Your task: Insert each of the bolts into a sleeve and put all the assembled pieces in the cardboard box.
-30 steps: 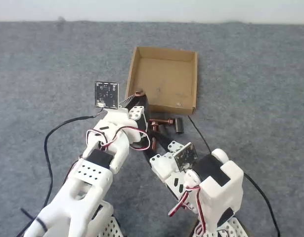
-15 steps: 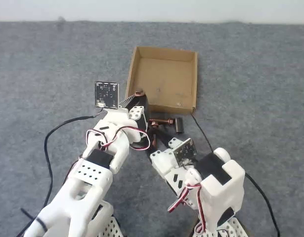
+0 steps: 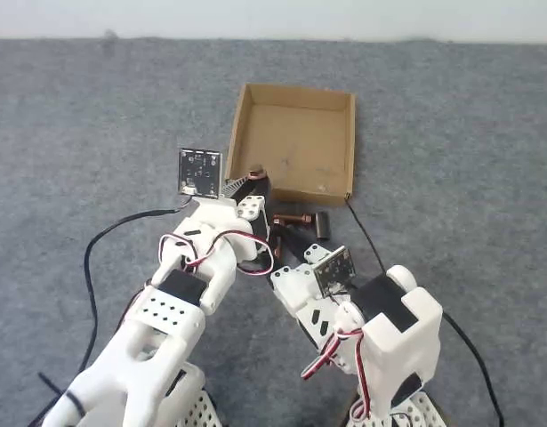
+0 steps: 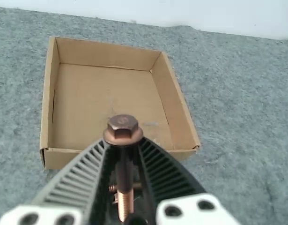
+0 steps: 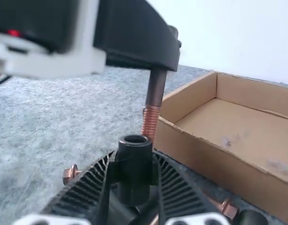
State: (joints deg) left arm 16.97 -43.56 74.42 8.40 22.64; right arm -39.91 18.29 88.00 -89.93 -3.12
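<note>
My left gripper [image 4: 123,143] is shut on a copper bolt [image 4: 123,130], held upright with its hex head up, just in front of the cardboard box [image 4: 111,49]. From above, that bolt [image 3: 255,173] sits at the box's near left corner. My right gripper [image 5: 133,157] is shut on a black sleeve [image 5: 133,161], bore facing up. The threaded tip of the bolt [image 5: 151,115] hangs just behind and above the sleeve's opening, apart from it. The box [image 3: 291,191] holds no parts.
Loose copper bolts [image 3: 293,218] and a second black sleeve [image 3: 322,224] lie on the grey carpet between the grippers and the box. More loose bolts [image 5: 71,174] lie to either side of the held sleeve. Cables trail beside both arms.
The left arm has shifted slightly right toward the box with its bolt. The right arm has edged forward under it with the sleeve.
</note>
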